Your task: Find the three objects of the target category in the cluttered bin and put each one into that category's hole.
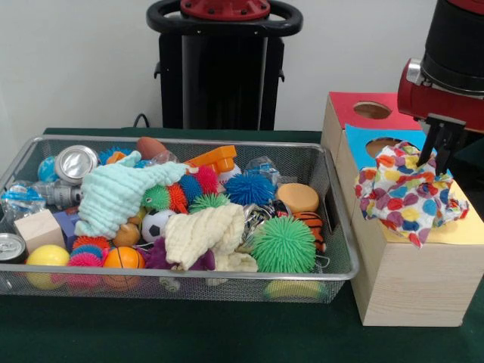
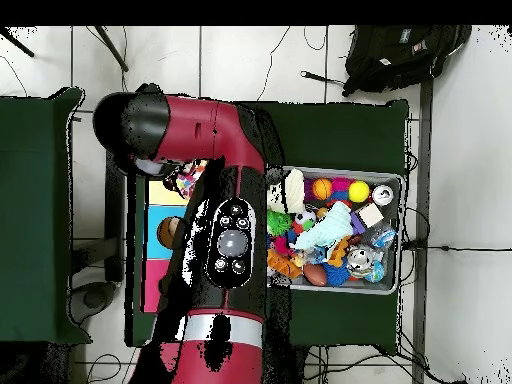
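Note:
My gripper [image 1: 442, 168] hangs at the right, over the yellow end of the wooden box [image 1: 408, 287]. It is shut on a bunched white cloth with coloured spots [image 1: 404, 195], whose lower folds rest on the box top. In the wire bin [image 1: 342, 227] a mint green cloth [image 1: 113, 197] lies at the left and a cream cloth [image 1: 200, 234] near the front middle. From overhead the arm hides the gripper; only an edge of the spotted cloth [image 2: 186, 180] shows beside the bin [image 2: 400, 232].
The box top has a red panel with a round hole [image 1: 372, 110], a blue panel with a hole [image 1: 380, 144] and a yellow panel [image 1: 473, 227] largely under the cloth. Spiky balls, sport balls, cans and blocks fill the bin.

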You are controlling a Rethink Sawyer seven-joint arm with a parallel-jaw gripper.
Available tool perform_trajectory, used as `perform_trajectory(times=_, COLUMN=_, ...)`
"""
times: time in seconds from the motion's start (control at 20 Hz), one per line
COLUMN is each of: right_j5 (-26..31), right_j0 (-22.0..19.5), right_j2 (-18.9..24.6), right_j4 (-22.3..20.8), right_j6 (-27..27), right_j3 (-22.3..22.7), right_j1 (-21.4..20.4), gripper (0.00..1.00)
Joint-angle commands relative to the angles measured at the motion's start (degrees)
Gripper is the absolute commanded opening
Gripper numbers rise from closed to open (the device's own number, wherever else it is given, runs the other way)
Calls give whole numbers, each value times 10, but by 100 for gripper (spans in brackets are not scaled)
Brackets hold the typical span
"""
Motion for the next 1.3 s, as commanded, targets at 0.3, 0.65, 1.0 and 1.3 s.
perform_trajectory(times=0.3, right_j5=28, right_j0=-11, right_j2=5, right_j4=28, right_j6=161, right_j3=97, right_j1=-12, gripper=0)
perform_trajectory(times=0.65, right_j5=41, right_j0=1, right_j2=4, right_j4=45, right_j6=183, right_j3=122, right_j1=-11, gripper=0)
perform_trajectory(times=1.0, right_j5=27, right_j0=14, right_j2=0, right_j4=59, right_j6=187, right_j3=154, right_j1=-11, gripper=0)
perform_trajectory(times=1.3, right_j5=-44, right_j0=34, right_j2=0, right_j4=65, right_j6=189, right_j3=195, right_j1=-1, gripper=0)
